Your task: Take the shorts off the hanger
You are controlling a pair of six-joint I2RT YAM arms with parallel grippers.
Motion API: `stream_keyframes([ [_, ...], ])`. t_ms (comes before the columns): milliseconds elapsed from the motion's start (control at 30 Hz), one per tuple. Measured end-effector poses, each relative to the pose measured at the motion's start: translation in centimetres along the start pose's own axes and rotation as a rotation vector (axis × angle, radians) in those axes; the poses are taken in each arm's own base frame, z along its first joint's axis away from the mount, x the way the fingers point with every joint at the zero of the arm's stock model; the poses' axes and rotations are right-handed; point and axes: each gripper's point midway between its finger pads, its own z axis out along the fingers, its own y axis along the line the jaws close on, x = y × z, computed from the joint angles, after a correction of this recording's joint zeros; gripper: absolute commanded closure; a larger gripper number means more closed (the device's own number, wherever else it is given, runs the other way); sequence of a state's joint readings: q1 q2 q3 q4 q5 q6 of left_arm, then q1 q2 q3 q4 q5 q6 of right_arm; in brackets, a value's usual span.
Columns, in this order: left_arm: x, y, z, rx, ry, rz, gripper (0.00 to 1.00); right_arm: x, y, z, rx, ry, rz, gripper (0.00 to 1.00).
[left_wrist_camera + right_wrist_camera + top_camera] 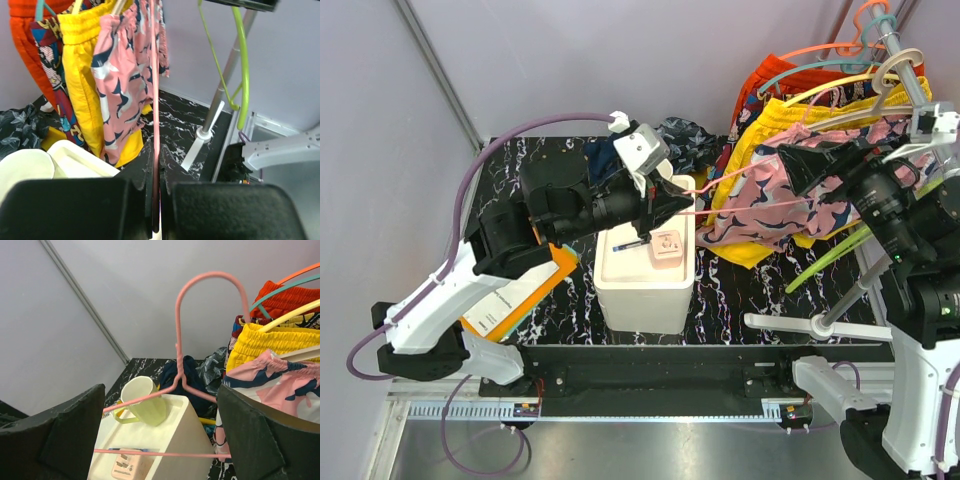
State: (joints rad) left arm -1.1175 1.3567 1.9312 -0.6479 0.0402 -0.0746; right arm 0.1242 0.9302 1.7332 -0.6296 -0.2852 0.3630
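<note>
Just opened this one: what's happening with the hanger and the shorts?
The left gripper is shut on a bare pink hanger, holding it above the white box. The right gripper is open, with that hanger between its fingers. The navy shorts and the marbled charcoal shorts lie heaped at the back of the table, off any hanger. The yellow pair and the pink floral pair hang at the right.

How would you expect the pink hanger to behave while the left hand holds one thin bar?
The pink hanger looks like thin rod, so probably light and slightly springy. The left hand is shut on one narrow bar only, so it may swivel in the grip. Its open hook could snag the yellow shorts.
</note>
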Motion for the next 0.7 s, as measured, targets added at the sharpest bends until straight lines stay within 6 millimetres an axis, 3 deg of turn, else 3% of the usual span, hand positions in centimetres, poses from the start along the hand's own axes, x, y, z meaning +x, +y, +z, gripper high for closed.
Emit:
stream_keyframes([
  [200, -1.3, 0.4, 0.4, -0.023, -0.059, -0.013, 1.00, -1.7, 0.0, -2.6, 0.074, -0.064, 0.032, 0.00],
  [400, -3.0, 0.0, 1.4, -0.001, -0.107, -0.028, 1.00, -6.5, 1.5, -7.1, 0.115, -0.232, 0.030, 0.01],
  [567, -4.7, -0.6, 5.1, 0.071, -0.146, -0.044, 1.00, -10.9, 2.7, -11.9, 0.155, -0.415, 0.026, 0.02],
  [700, -5.2, -1.3, 9.1, 0.135, -0.159, -0.054, 1.00, -12.6, 2.6, -15.2, 0.205, -0.520, 0.032, 0.03],
])
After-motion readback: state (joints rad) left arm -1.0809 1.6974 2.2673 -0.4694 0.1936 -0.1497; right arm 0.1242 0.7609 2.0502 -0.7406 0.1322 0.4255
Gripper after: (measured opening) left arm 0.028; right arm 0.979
